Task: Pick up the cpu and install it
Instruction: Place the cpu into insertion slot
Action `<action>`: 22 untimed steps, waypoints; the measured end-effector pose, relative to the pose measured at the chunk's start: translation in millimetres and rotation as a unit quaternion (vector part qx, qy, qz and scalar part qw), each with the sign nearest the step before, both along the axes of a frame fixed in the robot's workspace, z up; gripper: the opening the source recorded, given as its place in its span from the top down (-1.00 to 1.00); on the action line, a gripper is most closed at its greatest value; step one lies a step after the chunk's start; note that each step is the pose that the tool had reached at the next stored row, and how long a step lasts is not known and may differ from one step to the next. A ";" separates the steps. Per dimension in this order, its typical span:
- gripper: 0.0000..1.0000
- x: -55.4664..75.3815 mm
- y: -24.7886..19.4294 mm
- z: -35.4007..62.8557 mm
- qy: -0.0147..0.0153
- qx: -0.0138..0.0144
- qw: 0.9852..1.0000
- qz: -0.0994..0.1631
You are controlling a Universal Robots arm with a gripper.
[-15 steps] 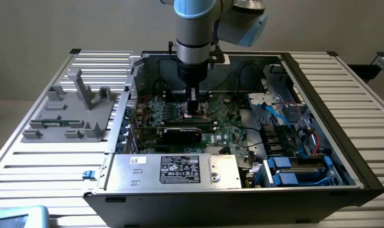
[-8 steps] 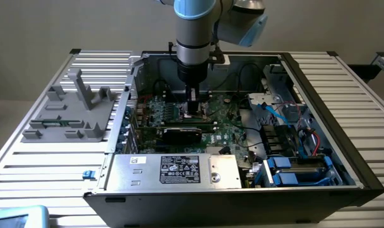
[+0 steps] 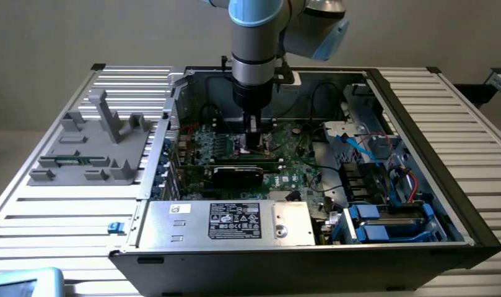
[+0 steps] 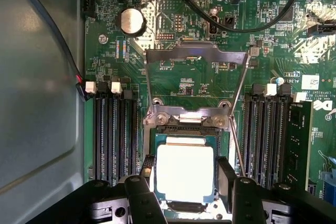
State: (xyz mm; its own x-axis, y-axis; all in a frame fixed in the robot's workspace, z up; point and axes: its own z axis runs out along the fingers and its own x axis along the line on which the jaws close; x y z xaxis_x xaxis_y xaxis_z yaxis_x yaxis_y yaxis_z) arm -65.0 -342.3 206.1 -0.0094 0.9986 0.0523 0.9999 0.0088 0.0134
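cpu [image 4: 185, 173]: a flat chip, nearly square, with a pale silver lid that glares bright and a thin darker rim around it.
cpu, place: between the two fingers, directly over the black socket [image 4: 184, 129] on the motherboard.
cpu, facing: it lies flat with the lid turned up toward the wrist. Its slightly longer side runs parallel to the finger faces and the memory slots, pointing at the hinge of the load frame.
computer case [image 3: 233, 272]: lies open, and the arm reaches down into it.
motherboard [image 4: 157, 19]: green, lying under the gripper on all sides.
load frame [image 4: 195, 56]: bare metal, swung open beyond the fingertips, past the socket.
memory slots [image 4: 113, 135]: dark banks on either side of the gripper, just outside each finger.
gripper [image 4: 186, 174]: partly closed, with its black fingers [image 4: 148, 171] set against two opposite sides of the cpu and spanning the shorter width.
coin battery [image 4: 132, 21]: round and silver, well beyond the load frame.
hard to make out: glare wipes out any marking on the lid. It cannot be told whether the cpu rests in the socket or hangs just above it.
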 end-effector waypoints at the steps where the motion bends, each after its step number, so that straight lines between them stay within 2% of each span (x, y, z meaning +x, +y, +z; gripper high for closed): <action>1: -0.11 0.0 0.0 -0.4 0.001 0.000 1.000 0.000; 5: -0.11 0.0 -0.1 -1.6 0.001 0.000 1.000 0.000; 12: -0.11 -0.2 1.6 -2.0 0.001 -0.007 1.000 0.000; 20: -0.11 -1.4 2.2 -2.0 0.001 -0.009 1.000 0.000; 22: -0.11 -1.5 2.3 -2.8 0.000 -0.011 1.000 0.000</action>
State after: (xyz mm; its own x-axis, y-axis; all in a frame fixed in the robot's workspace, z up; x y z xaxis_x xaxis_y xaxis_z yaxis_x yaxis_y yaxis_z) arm -66.4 -339.9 203.3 -0.0093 0.9995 0.0305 0.9999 0.0089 0.0126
